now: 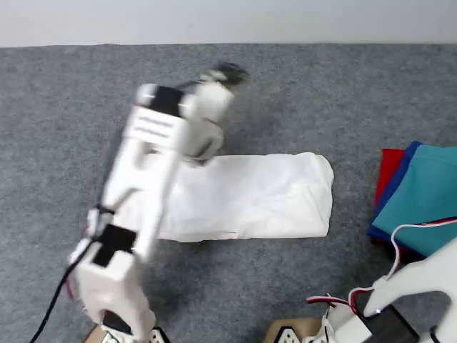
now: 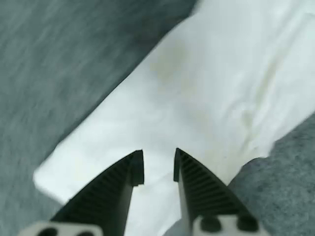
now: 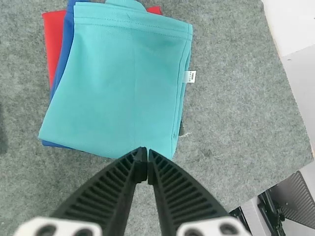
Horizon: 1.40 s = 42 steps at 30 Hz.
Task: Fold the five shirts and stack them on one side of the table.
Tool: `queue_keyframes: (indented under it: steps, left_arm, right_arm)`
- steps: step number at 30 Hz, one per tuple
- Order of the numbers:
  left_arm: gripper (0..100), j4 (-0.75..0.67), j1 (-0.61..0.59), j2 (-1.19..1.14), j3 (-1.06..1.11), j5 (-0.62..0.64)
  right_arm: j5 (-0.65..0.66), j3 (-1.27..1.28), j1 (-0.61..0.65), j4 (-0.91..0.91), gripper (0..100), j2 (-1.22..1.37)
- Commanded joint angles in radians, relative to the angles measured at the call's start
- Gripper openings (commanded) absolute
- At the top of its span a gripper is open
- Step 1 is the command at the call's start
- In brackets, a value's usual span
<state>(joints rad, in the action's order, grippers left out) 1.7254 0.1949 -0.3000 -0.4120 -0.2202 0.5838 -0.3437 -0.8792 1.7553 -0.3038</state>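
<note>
1. Shirts lie in two places on the gray counter (image 1: pixel 57 143): one alone near the middle, and a stack at the right edge.
2. The white shirt (image 1: pixel 257 196) is folded into a long band that runs from left to right across the middle of the counter. Its surface is slightly wrinkled.
3. The left arm (image 1: pixel 143 186) rises from the near left corner and leans over the left end of the white shirt, hiding part of it.
4. The left end effector (image 2: pixel 158 167) hangs over the white shirt close to one of its long edges. Its fingers are narrowly parted, with nothing between them.
5. The stack has a red shirt (image 1: pixel 385 171) at the bottom, a blue shirt (image 1: pixel 400 179) above it and a teal shirt (image 1: pixel 428 193) on top. Each lower one shows as a strip along the side facing the white shirt.
6. The stack lies well apart from the white shirt, with bare counter between them.
7. The right arm (image 1: pixel 414 286) stands at the near right corner, just beside the stack.
8. The right end effector (image 3: pixel 148 164) is above the edge of the teal shirt. Its fingertips are pressed together and hold nothing.
</note>
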Motion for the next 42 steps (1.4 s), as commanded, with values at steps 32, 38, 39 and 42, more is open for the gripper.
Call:
queue_keyframes:
  steps: [32,38,39,42]
  left_arm:
    - [27,-0.241,-0.479,-0.226,0.254,0.057]
    - [27,-0.229,-0.413,-0.325,0.223,0.152]
    - [26,-0.229,-0.405,-0.334,0.220,0.157]
    - [21,-0.229,-0.408,-0.350,0.196,0.157]
  right_arm:
    - [-0.002,-0.006,0.061,0.041,1.4,-0.039]
    - [-0.002,-0.006,0.061,0.041,1.4,-0.039]
    - [-0.002,-0.006,0.061,0.041,1.4,-0.039]
    - [-0.002,-0.006,0.061,0.041,1.4,-0.042]
